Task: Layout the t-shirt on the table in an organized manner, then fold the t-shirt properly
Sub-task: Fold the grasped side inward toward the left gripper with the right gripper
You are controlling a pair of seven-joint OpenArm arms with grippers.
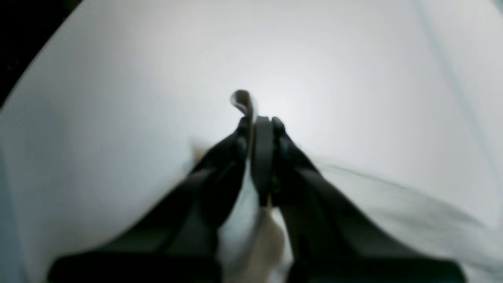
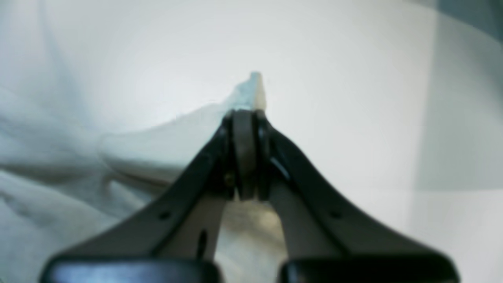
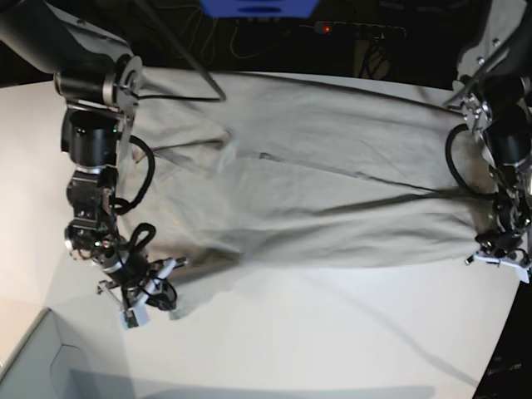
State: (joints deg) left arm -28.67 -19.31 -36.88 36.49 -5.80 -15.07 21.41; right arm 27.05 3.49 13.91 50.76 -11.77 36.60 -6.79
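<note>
The light grey-beige t-shirt (image 3: 307,191) lies stretched across the white table (image 3: 291,332), with long creases running between my two grippers. In the base view my right gripper (image 3: 173,266) pinches the shirt's lower left corner. My left gripper (image 3: 486,249) pinches its lower right corner. In the left wrist view the left gripper (image 1: 261,122) is shut on cloth, a small fold poking past the tips and the t-shirt (image 1: 393,204) trailing right. In the right wrist view the right gripper (image 2: 245,114) is shut on a hem corner, the t-shirt (image 2: 78,157) spreading left.
A pale grey box corner (image 3: 33,366) sits at the table's front left. Behind the table's far edge are dark cables, a power strip (image 3: 357,30) with a red light and a blue object (image 3: 258,7). The table's curved edge runs down the right side.
</note>
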